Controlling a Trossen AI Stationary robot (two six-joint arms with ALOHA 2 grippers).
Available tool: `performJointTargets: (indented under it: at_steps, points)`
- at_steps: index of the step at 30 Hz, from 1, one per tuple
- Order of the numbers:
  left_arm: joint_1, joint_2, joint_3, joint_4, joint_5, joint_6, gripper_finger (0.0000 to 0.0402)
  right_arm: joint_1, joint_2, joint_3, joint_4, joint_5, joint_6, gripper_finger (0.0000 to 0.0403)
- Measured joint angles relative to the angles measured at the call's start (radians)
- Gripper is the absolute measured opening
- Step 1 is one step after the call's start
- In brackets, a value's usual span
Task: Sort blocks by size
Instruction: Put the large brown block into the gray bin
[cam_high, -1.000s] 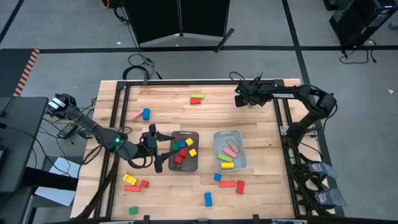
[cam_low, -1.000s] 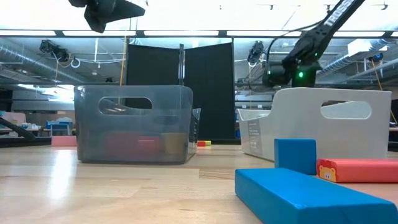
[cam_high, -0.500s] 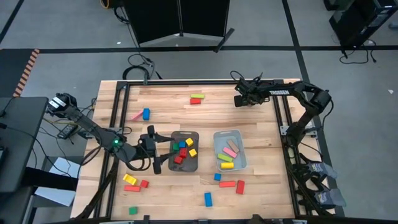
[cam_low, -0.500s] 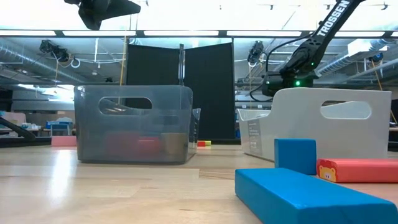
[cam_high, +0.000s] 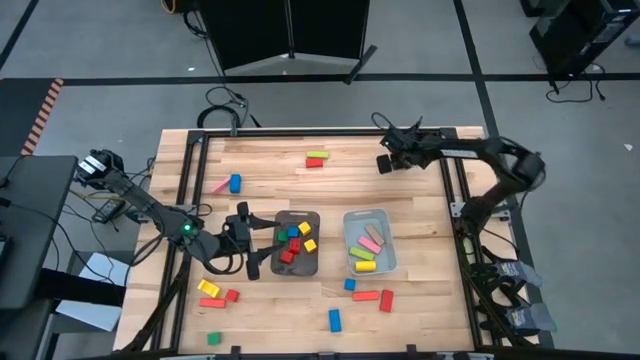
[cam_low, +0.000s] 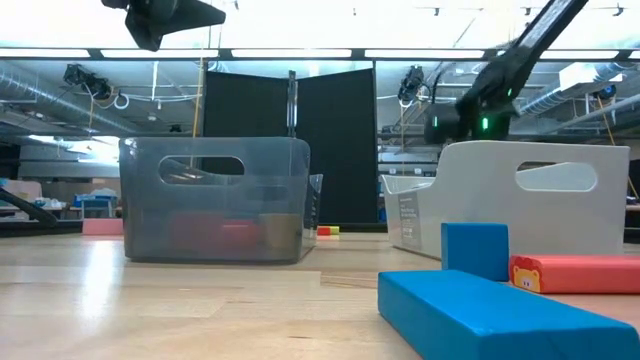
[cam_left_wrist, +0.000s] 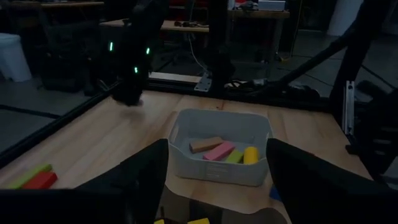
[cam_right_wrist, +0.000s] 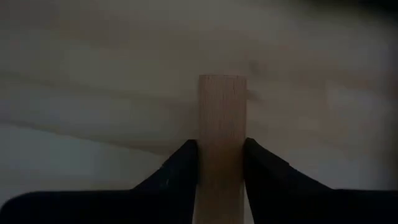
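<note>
Left tool (cam_high: 252, 243) hovers spread at the dark tray's (cam_high: 312, 262) nine o'clock side, empty. Right tool (cam_right_wrist: 221, 163), at the desk's (cam_high: 400, 200) one o'clock corner, pinches a tan block (cam_right_wrist: 222, 118). Remaining blocks lie in trays and scattered.

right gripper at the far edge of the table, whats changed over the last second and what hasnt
The right gripper has closed on a tan block, fingers now against both its sides, at the table's far right; the arm shifted only slightly. The left gripper stays open above the dark grey tray. The pale tray and loose blocks have not moved.
</note>
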Motion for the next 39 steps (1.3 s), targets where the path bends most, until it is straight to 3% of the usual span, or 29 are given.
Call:
performJointTargets:
  at_steps: [6, 9, 16, 20, 27, 33, 39]
  points:
    - [0.003, 0.007, 0.000, -0.013, -0.004, -0.019, 0.0278, 0.116, -0.276, 0.005, 0.078, -0.078, -0.092, 0.0110]
    - [0.014, 0.010, 0.000, -0.008, -0.005, -0.019, 0.0278, 0.203, -0.401, 0.007, 0.171, -0.236, -0.185, 0.0110]
    - [0.038, 0.020, 0.001, -0.011, -0.006, -0.018, 0.0278, 0.451, -0.574, 0.007, 0.470, -0.720, -0.430, 0.0110]
    - [0.040, 0.020, 0.001, -0.008, -0.006, -0.018, 0.0278, 0.558, -0.613, 0.007, 0.571, -0.829, -0.495, 0.0110]
    - [0.040, 0.020, 0.001, -0.009, -0.006, -0.036, 0.0278, 0.651, -0.599, 0.009, 0.510, -0.749, -0.417, 0.0110]
    - [0.041, 0.020, 0.001, -0.008, -0.006, -0.053, 0.0278, 0.776, -0.483, 0.008, 0.231, -0.518, -0.312, 0.0110]
    - [0.049, 0.020, 0.001, -0.002, -0.018, -0.075, 0.0278, 0.888, -0.351, 0.008, 0.148, -0.321, -0.201, 0.0119]
